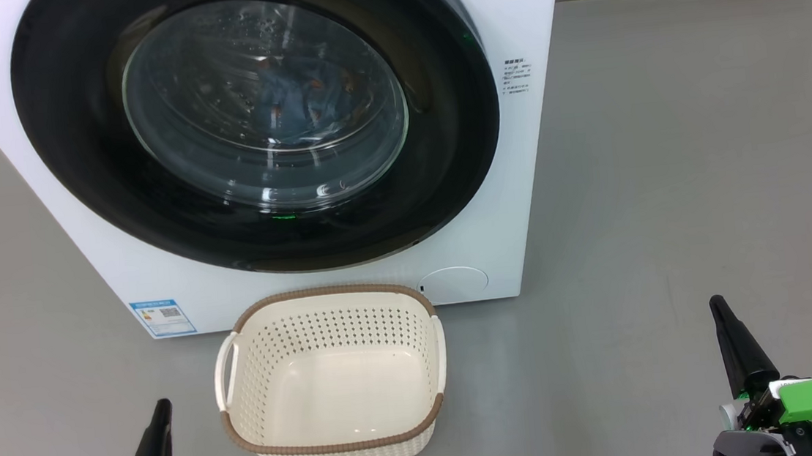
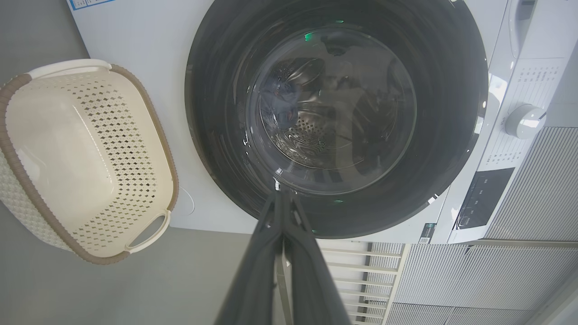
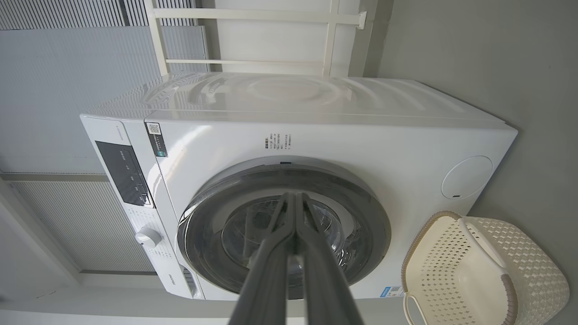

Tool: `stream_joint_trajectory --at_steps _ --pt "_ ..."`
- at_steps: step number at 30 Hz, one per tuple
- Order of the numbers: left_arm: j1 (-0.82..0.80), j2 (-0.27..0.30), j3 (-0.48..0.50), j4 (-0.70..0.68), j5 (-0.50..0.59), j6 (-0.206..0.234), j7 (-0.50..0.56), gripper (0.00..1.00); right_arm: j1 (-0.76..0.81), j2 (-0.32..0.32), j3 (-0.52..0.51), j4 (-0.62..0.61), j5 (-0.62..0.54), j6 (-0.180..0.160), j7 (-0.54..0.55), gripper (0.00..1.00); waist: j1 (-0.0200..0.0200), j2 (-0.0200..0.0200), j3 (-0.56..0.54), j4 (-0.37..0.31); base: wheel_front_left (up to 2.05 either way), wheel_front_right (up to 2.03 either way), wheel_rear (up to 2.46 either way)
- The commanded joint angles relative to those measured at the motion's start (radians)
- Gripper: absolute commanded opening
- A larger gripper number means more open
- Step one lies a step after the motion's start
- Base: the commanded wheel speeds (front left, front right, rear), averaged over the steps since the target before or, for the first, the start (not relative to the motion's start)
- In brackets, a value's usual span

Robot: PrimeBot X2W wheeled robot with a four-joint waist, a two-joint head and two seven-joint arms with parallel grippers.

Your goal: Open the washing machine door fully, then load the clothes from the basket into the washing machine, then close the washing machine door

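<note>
Both the left gripper (image 1: 160,424) and right gripper (image 1: 721,314) were clenched on nothing, well short of the washing machine (image 1: 528,26). If a hem lay trapped in the seal, the shut washing machine door (image 1: 75,139) might not have latched, though blue clothes (image 1: 299,98) sat deep behind its glass. That door faced the robot squarely; the empty basket (image 1: 331,293) stood mouth-up just before it, its long axis seemingly along the machine's front.
</note>
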Motion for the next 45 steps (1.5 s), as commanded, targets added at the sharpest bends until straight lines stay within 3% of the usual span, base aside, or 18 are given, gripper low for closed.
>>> stream_joint_trajectory --at_steps 1,45 --pt "-0.048 0.013 0.034 -0.018 -0.008 -0.009 0.007 0.00 -0.013 -0.001 0.020 -0.029 0.001 0.002 0.006 0.00 0.0000 -0.0001 0.000 0.000 0.00 0.00 0.00" --pt "-0.048 0.013 0.034 -0.018 -0.008 -0.009 0.007 0.00 -0.014 0.001 0.018 -0.029 -0.001 0.002 0.008 0.00 0.0000 -0.0001 0.000 0.000 0.00 0.00 0.00"
